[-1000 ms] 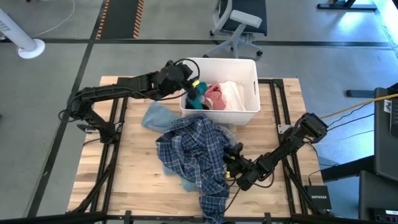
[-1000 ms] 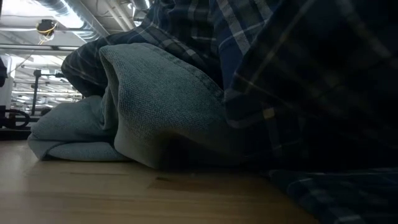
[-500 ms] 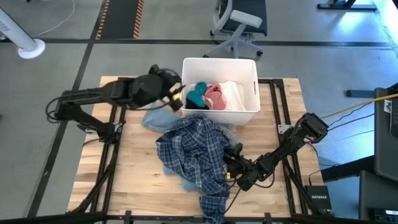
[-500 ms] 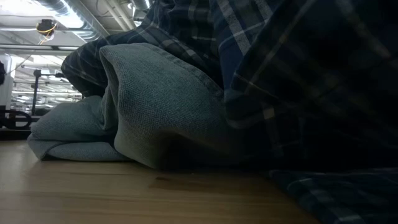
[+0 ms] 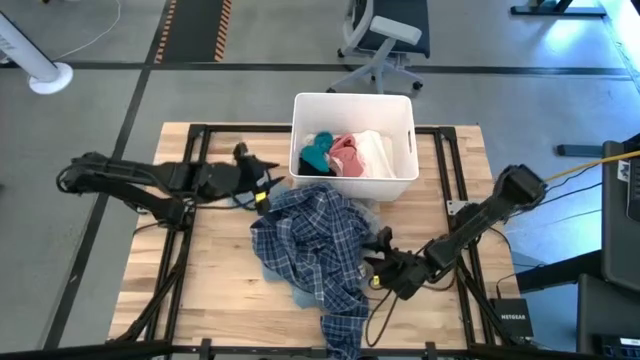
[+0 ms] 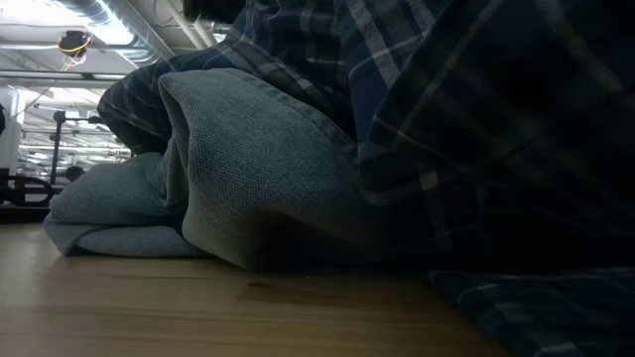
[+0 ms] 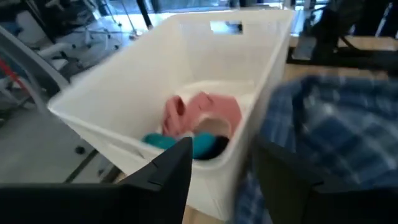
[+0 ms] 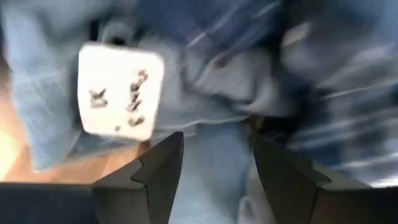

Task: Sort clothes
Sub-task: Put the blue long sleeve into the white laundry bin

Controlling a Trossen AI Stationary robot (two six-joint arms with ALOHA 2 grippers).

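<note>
A white bin [image 5: 352, 97] at the table's far side holds a teal garment [image 5: 316, 153], a pink one [image 5: 345, 155] and a white one [image 5: 372, 150]. A blue-and-white plaid shirt [image 5: 310, 235] lies heaped at mid-table over a light blue-grey garment [image 6: 248, 169]. My left gripper [image 5: 264, 188] is open with nothing in it, left of the bin, facing it [image 7: 124, 93]. My right gripper [image 5: 375, 262] is open at the plaid shirt's right edge. Light blue cloth with a white label [image 8: 118, 90] fills its wrist view. My right gripper points slantwise down at the light blue-grey cloth [image 8: 211, 87] from the table's right. Its fingers [image 8: 161, 168] stand apart with a fold of that cloth between and beyond them. I cannot tell whether they touch it.
An office chair [image 5: 385, 35] stands beyond the table's far edge. Black frame rails run along the table's sides. Bare wood [image 5: 200, 270] shows at the near left.
My left gripper has let go of the teal garment, which now lies in the bin. It has drawn back toward the table's left edge and sunk. My right gripper has risen a little at the plaid shirt's edge; the shirt has kept its shape.
</note>
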